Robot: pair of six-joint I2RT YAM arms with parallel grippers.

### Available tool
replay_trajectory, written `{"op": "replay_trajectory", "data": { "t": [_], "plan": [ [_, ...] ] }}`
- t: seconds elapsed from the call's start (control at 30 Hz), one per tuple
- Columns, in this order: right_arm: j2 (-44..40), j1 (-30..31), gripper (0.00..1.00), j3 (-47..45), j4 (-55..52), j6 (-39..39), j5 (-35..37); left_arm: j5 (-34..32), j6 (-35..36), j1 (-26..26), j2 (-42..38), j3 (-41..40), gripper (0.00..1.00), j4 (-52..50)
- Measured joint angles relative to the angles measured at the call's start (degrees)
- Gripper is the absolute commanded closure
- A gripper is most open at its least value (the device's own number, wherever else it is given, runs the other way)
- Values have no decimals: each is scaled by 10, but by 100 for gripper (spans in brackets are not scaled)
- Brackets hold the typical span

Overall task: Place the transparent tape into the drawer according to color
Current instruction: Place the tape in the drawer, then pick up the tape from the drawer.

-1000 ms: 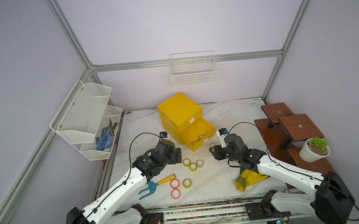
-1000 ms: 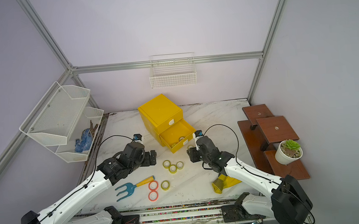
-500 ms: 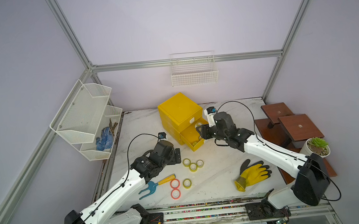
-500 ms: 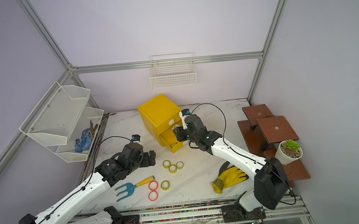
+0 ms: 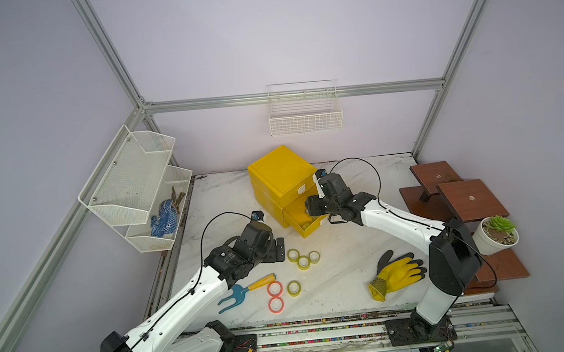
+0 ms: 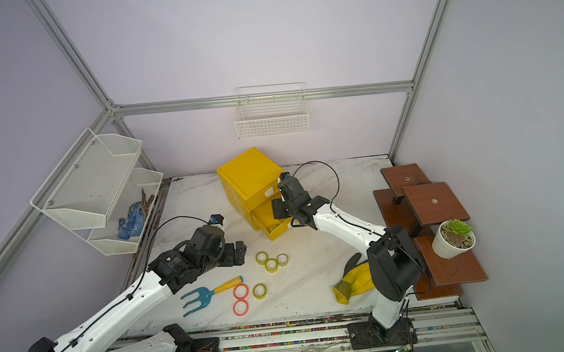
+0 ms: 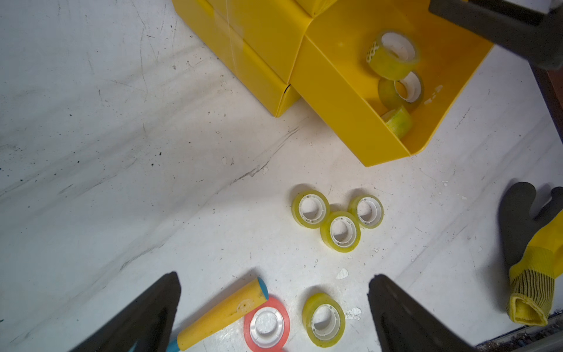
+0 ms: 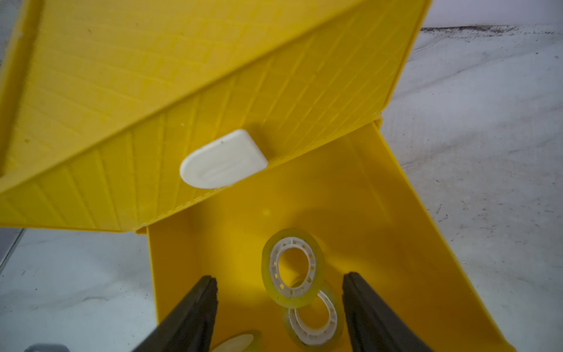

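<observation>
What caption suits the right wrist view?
Open right gripper above the yellow drawer, yellow-green tape rolls lying inside.

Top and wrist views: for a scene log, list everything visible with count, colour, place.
Tape rolls: four, yellow-green, table.
Tape rings: two, pink-red, table front.
Drawer rolls: three, yellow-green, open drawer.
Cabinet: one, yellow, table rear.
Garden fork: one, blue-yellow, beside rings.
Glove: one, yellow-black, table.
Basket: one, white, back wall.
Shelf: one, white, side wall.
Fabric item: one, blue, in shelf.
Steps: one set, brown, beside table.
Plant pot: one, white, on steps.
Left end effector: one, black, open over table.
Right end effector: one, black, open over drawer.
</observation>
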Motion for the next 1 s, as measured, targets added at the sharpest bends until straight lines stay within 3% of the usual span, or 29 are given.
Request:
{"op": "replay_trajectory", "data": {
  "t": [0.23, 0.43, 0.67, 1.0],
  "plan": [
    [-9, -1, 17, -2, 3, 2, 3, 28, 12, 0, 4, 0, 0, -7],
    [-85, -2, 16, -67, 18, 13, 3, 68, 29, -8, 27, 0, 0, -27],
    [-185, -3, 16, -169, 45, 30, 16, 113, 42, -75, 109, 8, 6, -49],
    [-200, -7, 16, -205, 50, 36, 29, 130, 56, -150, 250, 37, 16, -47]
  ]
}}
